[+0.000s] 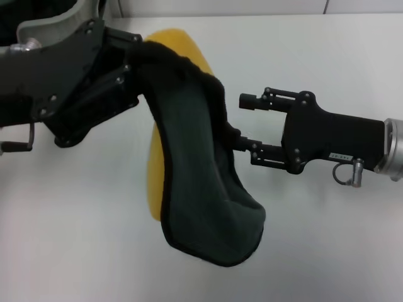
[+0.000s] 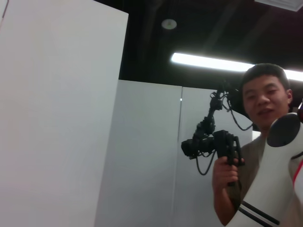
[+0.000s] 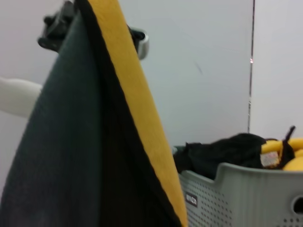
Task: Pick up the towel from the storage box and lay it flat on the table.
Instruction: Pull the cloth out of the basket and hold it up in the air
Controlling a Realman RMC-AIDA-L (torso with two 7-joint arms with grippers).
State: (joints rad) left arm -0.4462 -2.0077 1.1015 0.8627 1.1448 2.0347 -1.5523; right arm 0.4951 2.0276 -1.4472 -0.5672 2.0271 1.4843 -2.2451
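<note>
- Above the table [image 1: 327,56], the towel [image 1: 195,170] hangs in the air from the left gripper [image 1: 140,47], which has it pinched at its top edge. Held by that one point, the cloth droops in a long fold, dark green side toward the head camera and yellow side behind.
- Lifting it high like this looks meant to get the whole cloth free and let its weight pull it open before it is laid down.
- The right gripper [image 1: 245,123] reaches in from the side at the level of the towel's black-stitched edge. Its jaws stand apart, one finger above and one below; the lower finger [image 1: 242,143] touches or is just beside the edge, and I cannot tell which from the head view.
- My reading is that it is there to take a second corner, so the two arms can stretch the towel flat.
- The storage box [image 3: 246,198] appears at the top left of the head view and in the right wrist view, there behind the hanging cloth and holding more dark and yellow cloth [image 3: 227,151].
- Laying the towel on the table is not yet done.
</note>
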